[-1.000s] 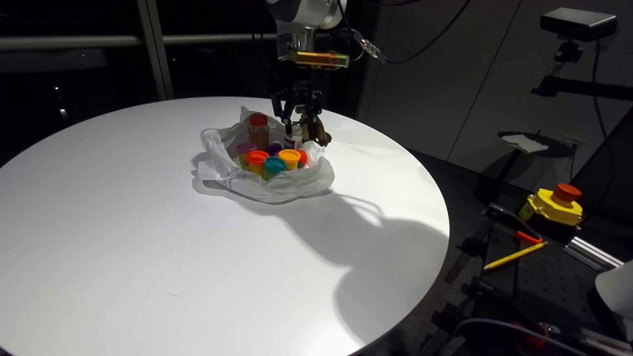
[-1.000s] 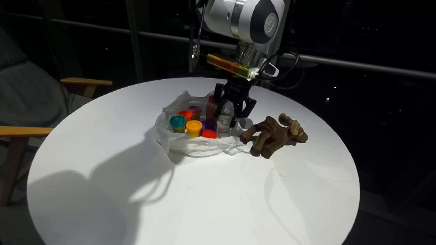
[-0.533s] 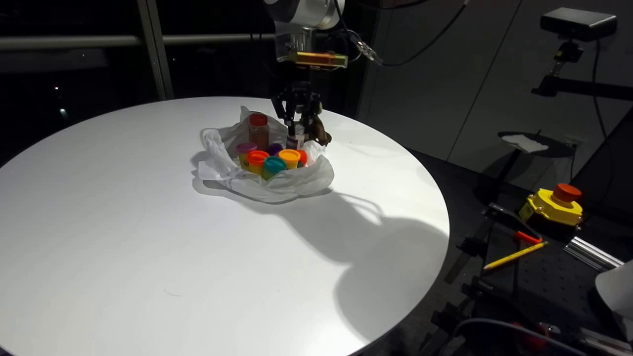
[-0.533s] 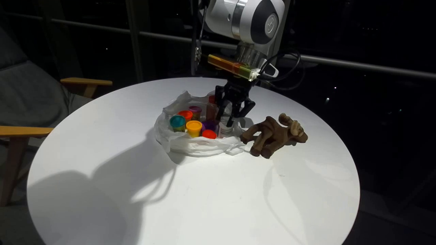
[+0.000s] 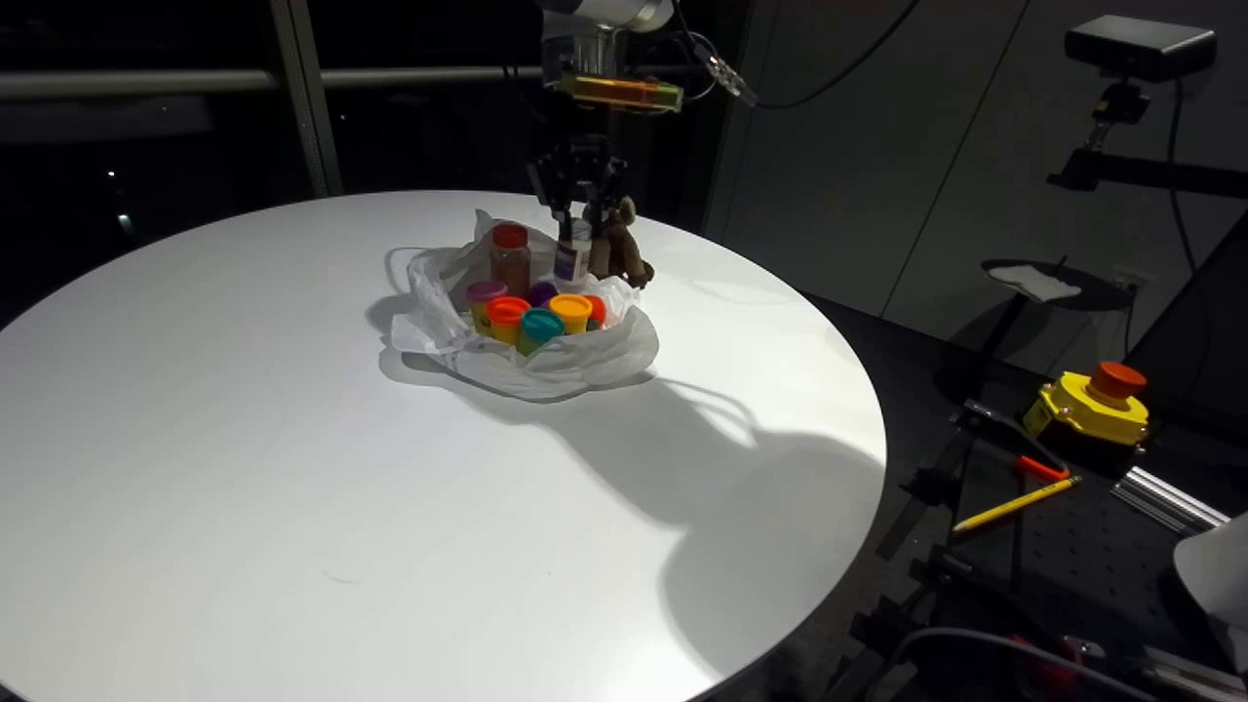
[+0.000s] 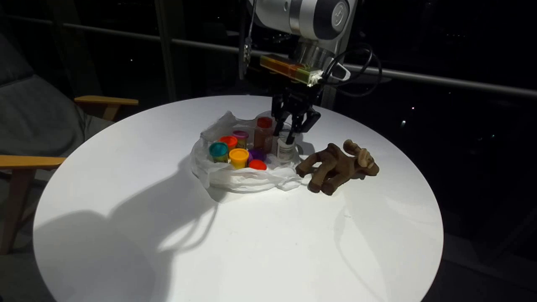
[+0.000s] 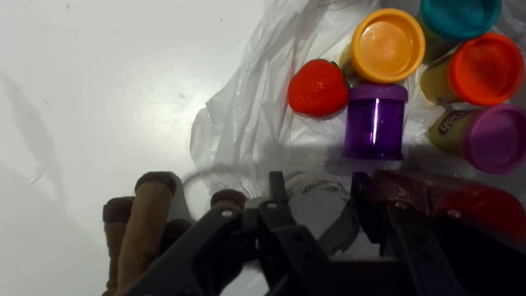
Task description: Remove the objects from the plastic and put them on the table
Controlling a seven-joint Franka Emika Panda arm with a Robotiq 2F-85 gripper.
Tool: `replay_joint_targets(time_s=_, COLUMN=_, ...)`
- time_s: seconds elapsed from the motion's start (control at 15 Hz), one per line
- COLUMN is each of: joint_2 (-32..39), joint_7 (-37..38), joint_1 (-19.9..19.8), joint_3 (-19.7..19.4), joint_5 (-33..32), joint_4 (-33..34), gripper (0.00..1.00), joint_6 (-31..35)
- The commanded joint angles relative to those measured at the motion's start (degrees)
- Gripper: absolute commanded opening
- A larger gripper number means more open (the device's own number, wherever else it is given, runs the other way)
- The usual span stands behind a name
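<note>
The tool [image 6: 282, 136] had risen within the last half second, and the white bottle [image 6: 285, 152], clamped in it, had come up too. In an exterior view the bottle hung at the middle of the frame, over the right part of the plastic [image 6: 239, 183]; whether the two touched could not be told. So its removal seemed under way, the setting down on the bench [image 6: 272, 251] not yet done. Upper right in the wrist view, the strawberry [image 7: 317, 88], purple jar [image 7: 374, 125] and four tubs [image 7: 389, 48] were in the plastic, still to come out.
</note>
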Motion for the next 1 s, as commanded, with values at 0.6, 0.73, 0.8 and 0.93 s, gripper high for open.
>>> replay_joint_targets(time_s=0.6, joint_2=-18.1, joint_7=10.6, joint_1=-2.7, joint_3=-5.8, joint_5=-0.5, joint_4=-25.2, gripper=0.22, joint_6=11.6)
replay_joint_targets(time_s=0.73, joint_2=-18.8, joint_7=9.9, joint_1=-3.6, joint_3=-6.3, joint_5=-0.5, joint_4=-27.6, gripper=0.22, joint_6=11.3)
replay_joint_targets(time_s=0.8, joint_2=-18.6, joint_7=9.7, joint_1=-4.0, joint_3=-6.4, joint_5=-0.3, joint_4=-27.8, gripper=0.22, joint_6=10.9)
replay_joint_targets(time_s=0.93, joint_2=-18.0, joint_7=8.0, joint_1=-5.0, joint_3=-6.1, joint_5=-0.2, joint_4=-28.1, gripper=0.22, joint_6=8.9)
